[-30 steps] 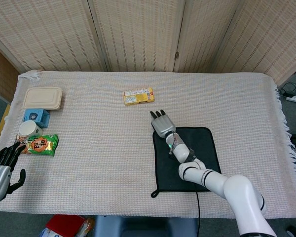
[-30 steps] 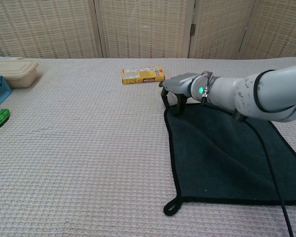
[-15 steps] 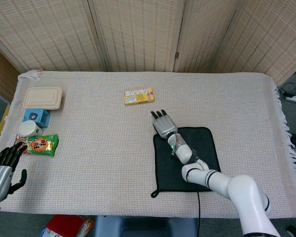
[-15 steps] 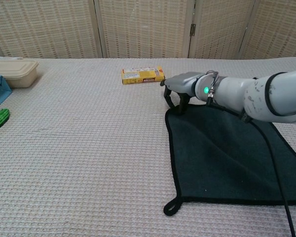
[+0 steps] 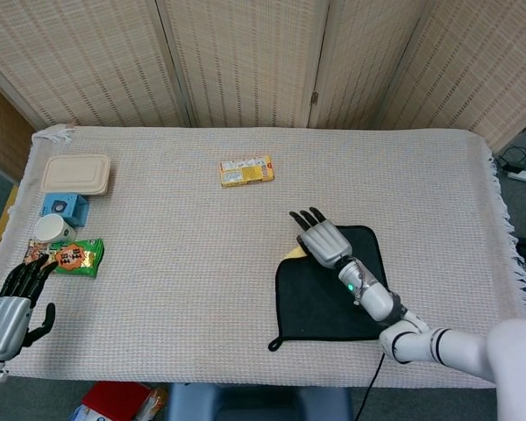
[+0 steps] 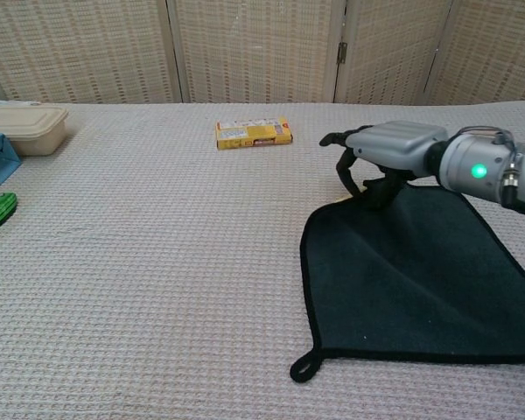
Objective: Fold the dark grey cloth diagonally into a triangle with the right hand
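Under my right hand: cloth corner pinched, lifted | step: fold begun | next: carry corner diagonally toward me, lay flat

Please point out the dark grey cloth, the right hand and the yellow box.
dark grey cloth (image 6: pixel 420 280), chest view, flat middle.
right hand (image 6: pixel 387 150), chest view, back of hand.
yellow box (image 5: pixel 246 171), head view, top face.

Upper left, a beige lidded box sits above a blue box and a green-orange snack packet. The yellow carton lies upper centre on the cream waffle-weave tablecloth, and the dark grey cloth has a black edge.
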`<state>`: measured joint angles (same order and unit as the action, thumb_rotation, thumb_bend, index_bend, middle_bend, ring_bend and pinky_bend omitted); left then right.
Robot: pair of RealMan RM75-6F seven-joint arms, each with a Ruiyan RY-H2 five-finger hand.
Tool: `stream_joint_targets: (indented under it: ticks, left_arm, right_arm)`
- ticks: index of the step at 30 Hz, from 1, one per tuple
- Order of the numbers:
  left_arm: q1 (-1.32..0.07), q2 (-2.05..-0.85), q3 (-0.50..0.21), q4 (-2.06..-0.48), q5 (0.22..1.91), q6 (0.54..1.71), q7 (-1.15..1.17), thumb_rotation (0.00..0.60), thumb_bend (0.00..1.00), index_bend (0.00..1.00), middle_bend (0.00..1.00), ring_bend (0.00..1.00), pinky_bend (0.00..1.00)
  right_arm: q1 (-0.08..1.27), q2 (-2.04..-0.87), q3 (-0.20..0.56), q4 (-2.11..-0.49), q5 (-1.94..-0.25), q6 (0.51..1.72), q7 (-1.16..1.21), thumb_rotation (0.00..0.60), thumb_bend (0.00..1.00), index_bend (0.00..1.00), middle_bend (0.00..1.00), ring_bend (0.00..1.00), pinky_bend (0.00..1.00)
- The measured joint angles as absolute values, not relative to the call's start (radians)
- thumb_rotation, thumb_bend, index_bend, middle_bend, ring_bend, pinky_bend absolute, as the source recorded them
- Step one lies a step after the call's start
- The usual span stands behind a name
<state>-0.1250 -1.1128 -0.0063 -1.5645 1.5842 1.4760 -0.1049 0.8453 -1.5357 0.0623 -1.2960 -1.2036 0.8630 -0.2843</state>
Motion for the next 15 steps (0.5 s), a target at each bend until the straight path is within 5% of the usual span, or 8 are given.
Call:
stream_joint_targets:
  ticks: [15]
  left_arm:
    - [-0.125,-1.135,0.006,-1.584,1.61,1.484,-0.041,0.6,0.69,0.0,0.04,0.0,0.0]
  right_arm:
    - [0.571,-1.381,-0.173,-1.394,-1.527,1.142,-0.113,0.6,0.43,0.65,0.07,0.01,0.0]
